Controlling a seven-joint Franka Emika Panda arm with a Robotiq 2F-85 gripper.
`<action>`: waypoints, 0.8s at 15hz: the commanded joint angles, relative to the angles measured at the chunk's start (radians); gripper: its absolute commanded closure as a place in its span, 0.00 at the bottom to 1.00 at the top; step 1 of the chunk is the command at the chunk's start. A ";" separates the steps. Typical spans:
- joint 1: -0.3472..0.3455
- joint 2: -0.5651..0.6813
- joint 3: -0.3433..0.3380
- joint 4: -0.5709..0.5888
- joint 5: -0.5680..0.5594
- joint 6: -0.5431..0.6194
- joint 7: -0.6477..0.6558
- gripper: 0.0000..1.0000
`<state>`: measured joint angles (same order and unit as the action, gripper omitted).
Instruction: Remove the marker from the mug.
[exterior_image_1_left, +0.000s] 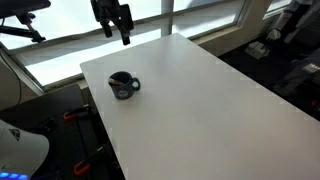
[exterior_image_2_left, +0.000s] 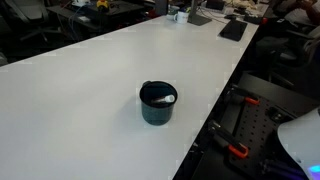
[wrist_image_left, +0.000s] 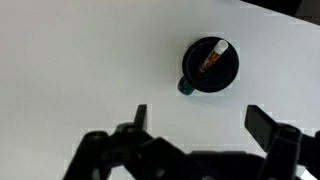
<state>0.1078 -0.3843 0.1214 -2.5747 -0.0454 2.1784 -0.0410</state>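
The dark blue mug (exterior_image_1_left: 123, 85) stands on the white table (exterior_image_1_left: 210, 100) near its edge; it shows in both exterior views (exterior_image_2_left: 157, 103) and from above in the wrist view (wrist_image_left: 210, 66). A marker (wrist_image_left: 214, 58) with a white end lies slanted inside it; its white tip shows in an exterior view (exterior_image_2_left: 167, 98). My gripper (exterior_image_1_left: 120, 22) hangs high above the table, roughly over the mug. In the wrist view its fingers (wrist_image_left: 205, 125) are spread wide apart and empty, with the mug beyond them.
The table edge (exterior_image_2_left: 215, 110) runs close beside the mug. Windows (exterior_image_1_left: 200, 20) lie behind the arm. Dark equipment and clamps sit below the table (exterior_image_2_left: 240, 140). Clutter stands at the table's far end (exterior_image_2_left: 232, 28).
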 joint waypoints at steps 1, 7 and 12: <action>0.027 0.133 -0.055 0.049 0.071 0.011 -0.135 0.00; 0.013 0.138 -0.044 0.041 0.051 0.012 -0.114 0.00; 0.021 0.187 -0.045 0.069 0.066 0.022 -0.134 0.00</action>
<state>0.1236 -0.2401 0.0770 -2.5331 0.0052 2.1917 -0.1546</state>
